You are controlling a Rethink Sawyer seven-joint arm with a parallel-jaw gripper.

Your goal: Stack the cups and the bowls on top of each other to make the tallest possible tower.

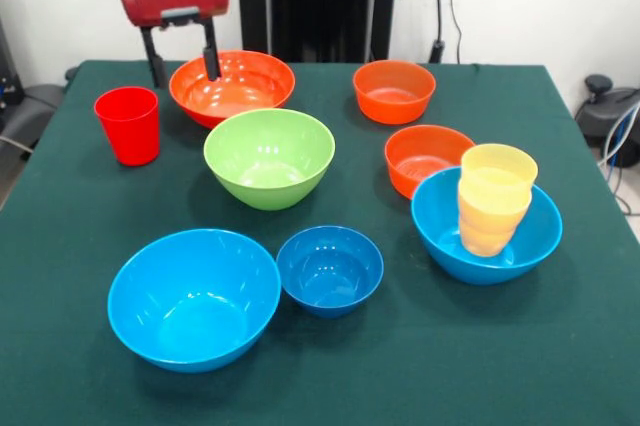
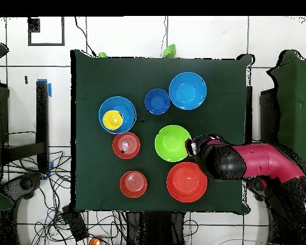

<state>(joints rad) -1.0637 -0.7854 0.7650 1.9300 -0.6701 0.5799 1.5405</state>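
We see the arm [image 2: 264, 159] reaching in from the right of the overhead view. In the front view's upper left, its gripper [image 1: 183, 58] hangs straight down, fingers spread, both higher than the large orange bowl's rim. At right, a yellow cup stack [image 1: 493, 198] stands upright, mouths up, in a light-blue bowl [image 1: 530, 236]. The red cup [image 1: 128, 124] stands upright at far left.
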